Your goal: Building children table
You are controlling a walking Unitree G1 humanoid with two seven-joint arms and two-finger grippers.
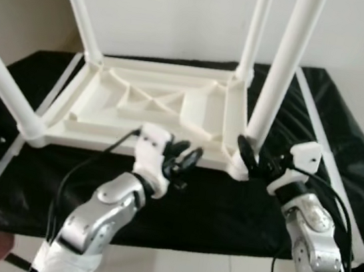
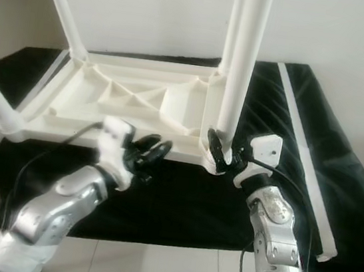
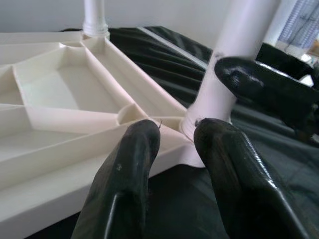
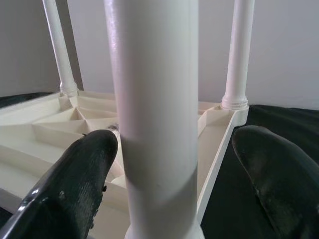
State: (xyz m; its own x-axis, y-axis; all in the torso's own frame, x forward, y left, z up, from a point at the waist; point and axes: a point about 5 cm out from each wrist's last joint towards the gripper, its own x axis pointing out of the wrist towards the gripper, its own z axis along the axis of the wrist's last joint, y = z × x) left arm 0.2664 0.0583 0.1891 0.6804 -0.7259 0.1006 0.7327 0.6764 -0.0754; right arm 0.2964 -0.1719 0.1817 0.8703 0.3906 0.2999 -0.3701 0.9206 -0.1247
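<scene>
The white plastic children's table (image 1: 152, 105) lies upside down on the black cloth (image 1: 226, 209), four legs fitted. Right gripper (image 1: 254, 160) straddles the near-right white leg (image 1: 281, 68), fingers wide, not touching it. Left gripper (image 1: 182, 159) hovers parted, empty. Next, probably: close and tighten that leg.

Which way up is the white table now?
Upside down: the white table lies top-down on the black cloth, all four legs pointing up.

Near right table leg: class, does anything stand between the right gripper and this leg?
Nothing visible does. The right gripper has its jaws open on either side of the table leg, low near where it joins the upturned tabletop, with no object between.
</scene>
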